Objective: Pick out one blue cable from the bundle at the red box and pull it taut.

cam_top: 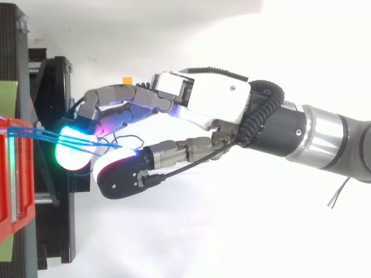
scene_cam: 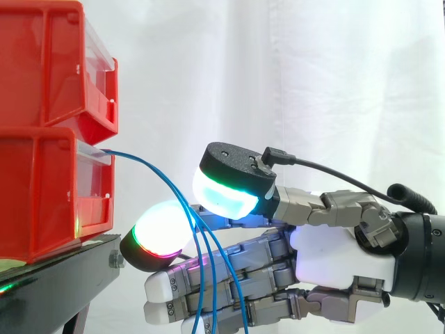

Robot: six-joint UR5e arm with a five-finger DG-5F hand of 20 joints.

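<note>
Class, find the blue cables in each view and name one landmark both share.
Side view: blue cables arc from the red box at left, down to bottom centre.
Top view: blue cables at far left, running right from the red box.
Shared landmark: the red box.

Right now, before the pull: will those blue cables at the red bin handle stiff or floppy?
Probably floppy: the blue cables arc out of the lower red bin and hang slack past the hand. Thin and smooth-looking, so one may slip in a grasp. Several run close together, so separating one looks fiddly.
</note>
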